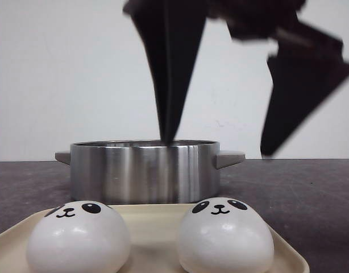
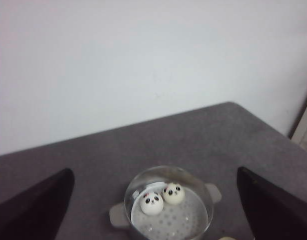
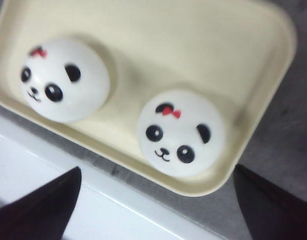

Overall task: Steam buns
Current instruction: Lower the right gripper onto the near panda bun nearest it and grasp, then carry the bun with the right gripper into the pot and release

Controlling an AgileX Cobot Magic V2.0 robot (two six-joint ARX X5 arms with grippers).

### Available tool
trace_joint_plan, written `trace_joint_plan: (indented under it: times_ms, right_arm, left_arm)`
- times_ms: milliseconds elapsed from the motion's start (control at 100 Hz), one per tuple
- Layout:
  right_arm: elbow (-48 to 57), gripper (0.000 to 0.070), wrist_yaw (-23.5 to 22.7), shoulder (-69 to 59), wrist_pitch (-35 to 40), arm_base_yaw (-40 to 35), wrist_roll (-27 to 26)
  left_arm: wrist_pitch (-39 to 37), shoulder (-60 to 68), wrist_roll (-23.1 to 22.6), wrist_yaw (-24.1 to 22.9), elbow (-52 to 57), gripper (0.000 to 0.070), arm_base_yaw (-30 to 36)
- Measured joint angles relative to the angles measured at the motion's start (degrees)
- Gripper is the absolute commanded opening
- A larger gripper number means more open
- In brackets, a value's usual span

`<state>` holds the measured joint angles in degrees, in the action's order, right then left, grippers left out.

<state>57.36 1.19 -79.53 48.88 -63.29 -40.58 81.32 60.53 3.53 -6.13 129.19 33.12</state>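
I read the right gripper as the nearer tool for the next pick: its wrist camera looks straight down on the cream rectangular plastic tray at the near edge of the dark grey table, and the two glossy white dome-shaped panda-faced buns there lie just ahead of its fingertips. Its fingers are spread wide, holding nothing. The left gripper, also spread and empty, hangs high over the brushed steel steamer pot mid-table, where two more buns sit touching on the perforated plate. Domes are round, no long axis; surfaces glossy, probably slippery
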Motion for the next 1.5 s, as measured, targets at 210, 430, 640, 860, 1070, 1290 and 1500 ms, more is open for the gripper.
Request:
trace_joint_plan:
  times_ms: [210,430,640,860,1070,1290,1500]
  right_arm:
    - [-5.7,0.0522,-1.4,0.0,-6.5,1.1,-1.6]
    - [-5.8,0.0522,-3.5,-0.3,-10.1,5.1,-1.7]
    - [-5.8,0.0522,-8.6,-4.2,-9.6,6.8,-1.2]
    - [-5.8,0.0348,-9.1,-7.0,-9.9,6.8,-1.2]
    - [-5.8,0.0005,-8.9,-7.8,-10.7,6.7,0.2]
    - [-3.0,0.0005,-6.7,-5.7,-11.3,5.9,1.6]
    - [16.4,0.0004,0.7,0.7,-12.2,4.2,6.6]
  left_arm:
    - [0.0,0.0,0.0,0.1,-1.0,0.0632,0.4]
    - [-0.1,0.2,0.0,0.1,-1.1,0.0632,1.0]
    - [-0.6,0.9,-0.1,0.1,-1.1,0.0632,1.7]
    - [-0.7,1.1,-0.2,0.1,-1.1,0.0632,1.7]
    - [-0.8,1.0,-0.2,0.1,-1.1,0.0633,1.7]
    - [-0.6,1.0,-0.6,0.1,-1.1,0.0632,1.7]
    - [-0.5,1.0,-0.6,0.1,-1.1,0.0632,1.7]
